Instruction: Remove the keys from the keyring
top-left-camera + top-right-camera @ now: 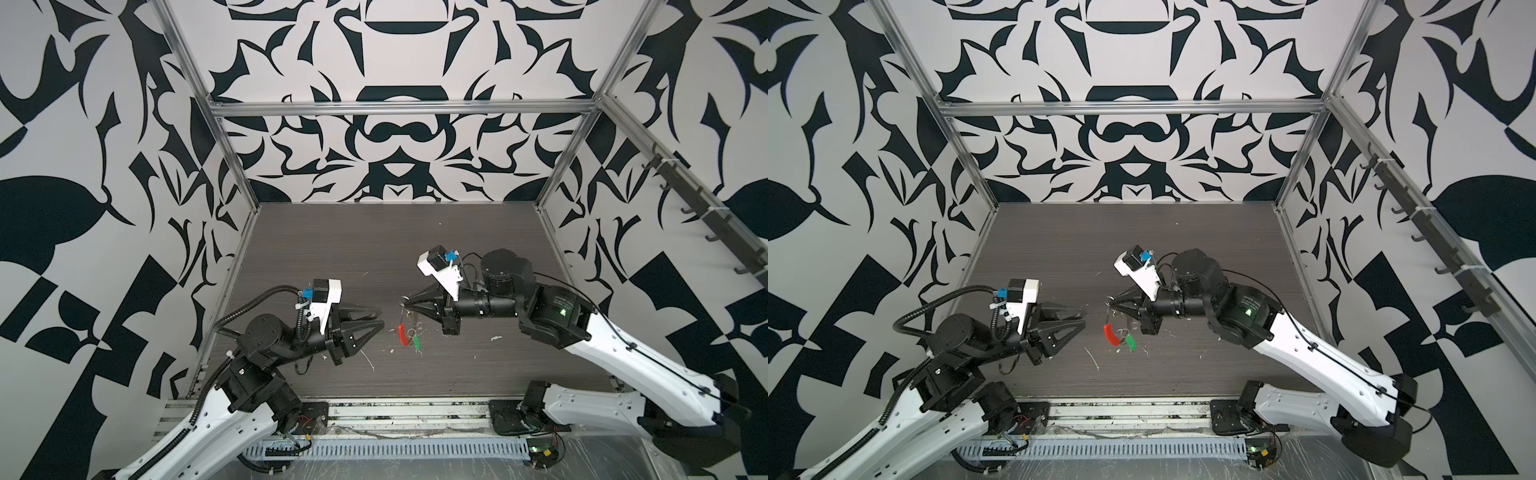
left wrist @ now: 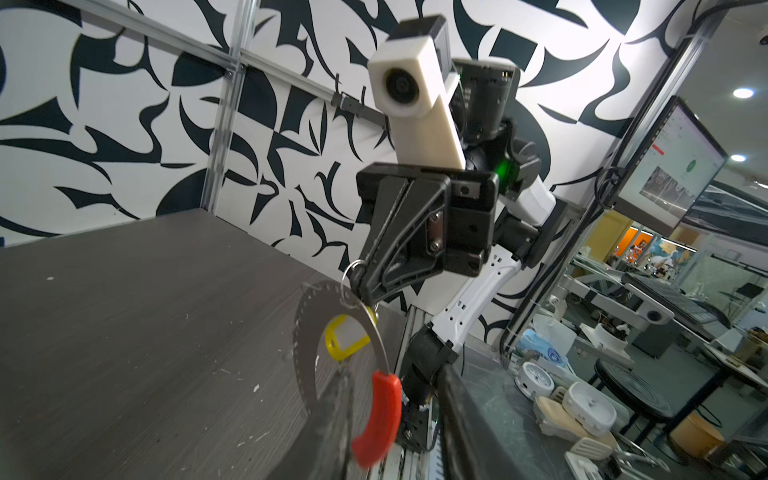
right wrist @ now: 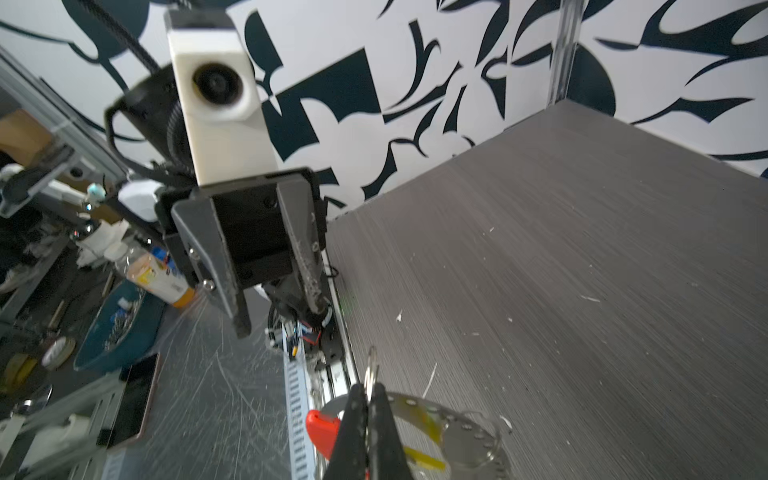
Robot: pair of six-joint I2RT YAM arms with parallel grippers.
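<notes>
The thin silver keyring's (image 2: pixel 306 332) red plastic sleeve (image 2: pixel 380 419) dangles below my right gripper (image 2: pixel 358 286), which pinches the small silver loop (image 2: pixel 351 268); I'd steady that hoop with my spread left gripper (image 1: pixel 380 318).

Dark wood-grain tabletop (image 1: pixel 332 249) with scattered white scraps (image 1: pixel 369 360), black-and-white patterned walls (image 1: pixel 399 158), aluminium frame (image 1: pixel 399 109).

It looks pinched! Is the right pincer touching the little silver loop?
Touching. The right wrist view shows the right pincer shut on the loop.
</notes>
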